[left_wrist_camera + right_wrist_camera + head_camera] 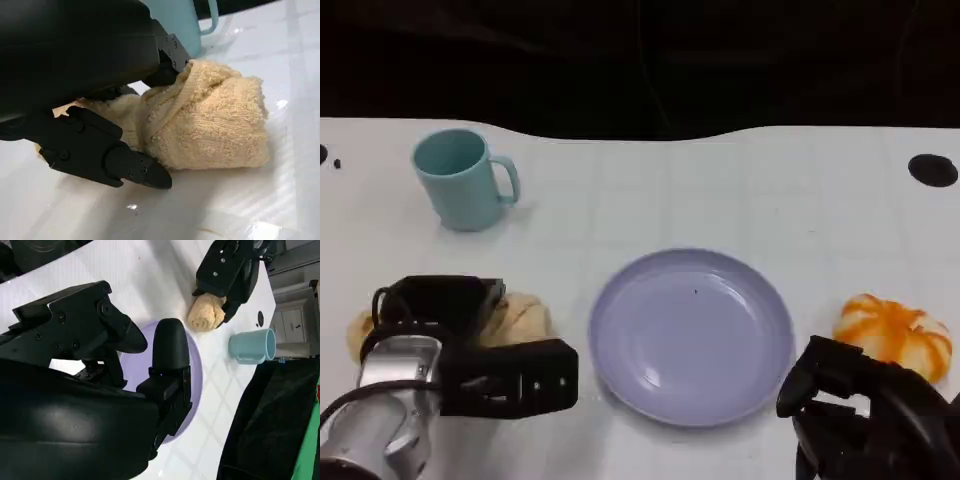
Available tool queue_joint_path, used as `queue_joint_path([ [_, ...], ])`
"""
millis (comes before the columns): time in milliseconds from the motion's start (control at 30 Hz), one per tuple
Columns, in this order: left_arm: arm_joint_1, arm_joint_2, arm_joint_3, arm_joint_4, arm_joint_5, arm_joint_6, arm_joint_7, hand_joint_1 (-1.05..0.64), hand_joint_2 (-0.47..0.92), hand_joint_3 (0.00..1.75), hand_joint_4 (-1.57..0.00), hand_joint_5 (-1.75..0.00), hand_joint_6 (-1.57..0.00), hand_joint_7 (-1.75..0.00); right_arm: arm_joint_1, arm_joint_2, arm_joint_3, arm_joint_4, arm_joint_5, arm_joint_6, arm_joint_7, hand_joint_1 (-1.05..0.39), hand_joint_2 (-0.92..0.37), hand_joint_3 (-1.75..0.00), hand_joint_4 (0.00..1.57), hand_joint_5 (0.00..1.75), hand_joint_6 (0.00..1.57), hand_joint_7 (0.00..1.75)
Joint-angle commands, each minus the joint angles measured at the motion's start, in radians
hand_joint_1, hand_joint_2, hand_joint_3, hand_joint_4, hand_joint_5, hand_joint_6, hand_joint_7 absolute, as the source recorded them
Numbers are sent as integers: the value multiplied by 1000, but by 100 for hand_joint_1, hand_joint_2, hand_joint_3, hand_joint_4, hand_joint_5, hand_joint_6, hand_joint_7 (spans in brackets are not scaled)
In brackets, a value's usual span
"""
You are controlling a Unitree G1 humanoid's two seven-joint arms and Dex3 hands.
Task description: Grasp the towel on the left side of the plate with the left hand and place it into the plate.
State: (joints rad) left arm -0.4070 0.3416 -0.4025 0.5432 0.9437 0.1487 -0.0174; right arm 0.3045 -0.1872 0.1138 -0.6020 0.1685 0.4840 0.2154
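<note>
The beige towel [525, 318] lies bunched on the white table, left of the lilac plate [690, 340]. My left hand [450, 340] sits on top of it and covers most of it. In the left wrist view one finger [167, 65] presses into the towel [215, 120] from the far side and another finger [125, 165] meets its near edge, with the cloth gathered between them; it still rests on the table. The right wrist view shows the left hand [227, 265] over the towel [206, 312]. My right hand [860, 410] is held above the table near the plate's right front, fingers nearly closed, holding nothing.
A light blue mug [460, 180] stands behind the towel at the back left. An orange-and-white pumpkin-shaped object [895, 335] lies right of the plate, just behind my right hand. The table's far edge meets a dark backdrop.
</note>
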Motion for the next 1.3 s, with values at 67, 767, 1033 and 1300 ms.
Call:
queue_joint_path([
  [67,30,30,-14,96,-46,-126,193,-26,92,33,-74,-157,-99,-61,2,-7,-7,-19,7,16,-1,-9,-67,-106,70,175,53,163],
  [767,126,22,49,-312,-103,-88,312,-24,67,74,-86,-175,-58,-175,-4,-4,-9,-15,13,29,1,-6,-68,-108,70,175,53,163],
  [1033,70,-82,18,-430,-127,-61,202,-26,58,88,-92,-175,-61,-174,-3,-6,-11,-8,13,18,6,-6,-68,-108,70,175,53,163],
  [1300,-22,-180,-60,-371,-109,-27,134,-25,55,91,-91,-175,-64,-174,7,-4,0,-10,0,3,5,-5,-67,-109,71,175,53,165],
])
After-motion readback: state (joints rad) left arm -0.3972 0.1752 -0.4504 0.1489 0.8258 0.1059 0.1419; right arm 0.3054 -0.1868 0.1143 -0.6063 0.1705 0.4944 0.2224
